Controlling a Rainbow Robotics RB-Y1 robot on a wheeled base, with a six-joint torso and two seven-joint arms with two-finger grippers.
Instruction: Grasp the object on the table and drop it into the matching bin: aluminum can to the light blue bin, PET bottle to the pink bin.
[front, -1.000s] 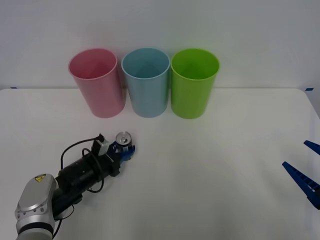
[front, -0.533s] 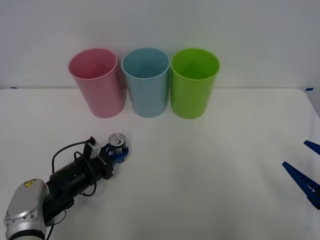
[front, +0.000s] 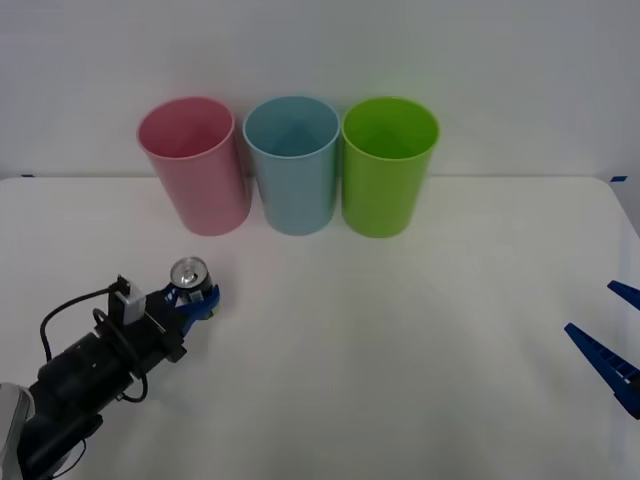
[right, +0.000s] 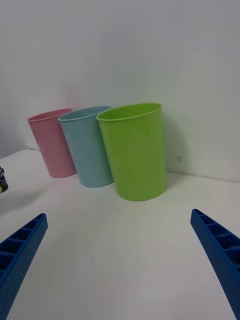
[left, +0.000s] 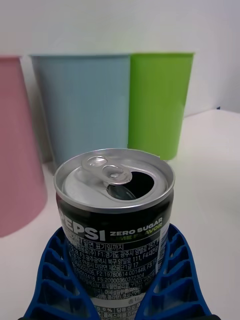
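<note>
The small dark aluminum can (front: 189, 277) with a silver opened top is held upright in my left gripper (front: 196, 300), whose blue fingers are shut on its sides. In the left wrist view the can (left: 116, 220) stands close up between the ribbed fingers (left: 172, 270). It hangs over the table's (front: 400, 330) left front, short of the pink bin (front: 195, 165). The light blue bin (front: 291, 163) stands right of the pink one at the back; both also show from the right wrist, light blue bin (right: 90, 145) and pink bin (right: 52, 142). My right gripper (front: 610, 340) waits open at the right edge.
A lime green bin (front: 388, 165) stands right of the light blue one, touching it. The three bins form a row along the back wall. The white tabletop stretches wide between the two arms.
My left arm has moved to the left and upward with the can in its grip. The right arm has stayed still.
</note>
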